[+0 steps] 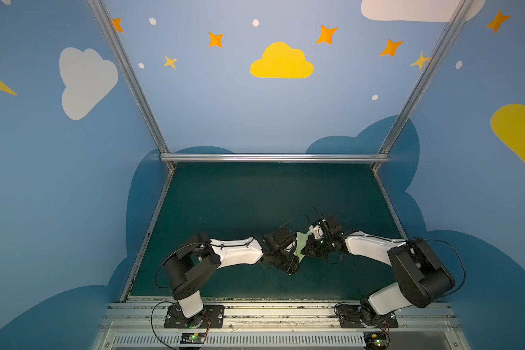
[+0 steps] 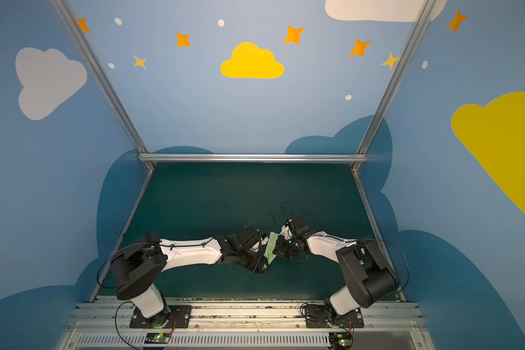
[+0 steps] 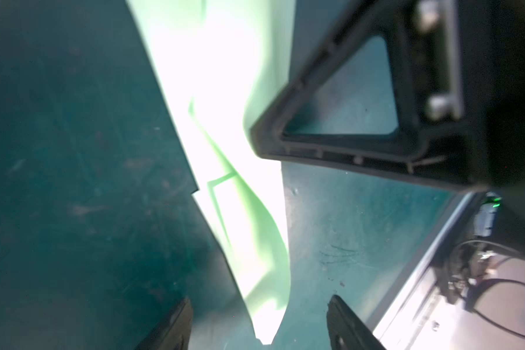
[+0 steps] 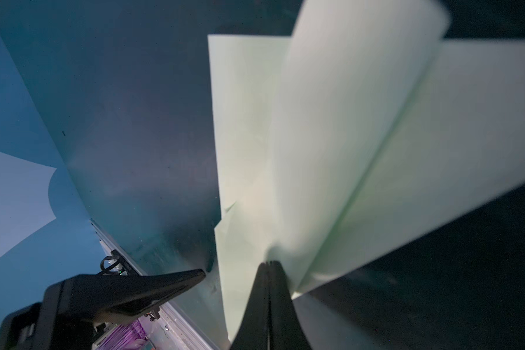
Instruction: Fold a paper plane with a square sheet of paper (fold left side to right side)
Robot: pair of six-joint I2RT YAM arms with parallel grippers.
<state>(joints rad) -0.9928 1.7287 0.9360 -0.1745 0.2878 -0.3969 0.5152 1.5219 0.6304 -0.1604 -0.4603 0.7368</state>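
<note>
In both top views the two arms meet over the near middle of the dark green mat (image 1: 255, 197), and the paper plane (image 1: 301, 246) (image 2: 269, 246) sits as a pale green sliver directly between the left gripper (image 1: 296, 254) (image 2: 264, 254) and the right gripper (image 1: 306, 251) (image 2: 275, 250). Little else of it shows past the black housings. In the left wrist view the left gripper's fingers (image 3: 176, 321) stand well apart and hold nothing. The plane (image 3: 252, 221) runs away from the gap between them, with its near end lying loose inside that gap. A finger of the right gripper (image 3: 331, 151) presses against the paper's far side. In the right wrist view the right gripper (image 4: 269, 269) is pinched fully together on the plane (image 4: 346, 145), which fans out from the tips along its centre crease with a flap on each side. A left finger (image 4: 164, 285) hovers just beside the paper. The step looks like a regrasp for the next wing fold. It should go best if the right pinch holds firm on the crease while the left jaws slide further over a single flap before closing, so that both layers are not caught and the fold line is not skewed.
</note>
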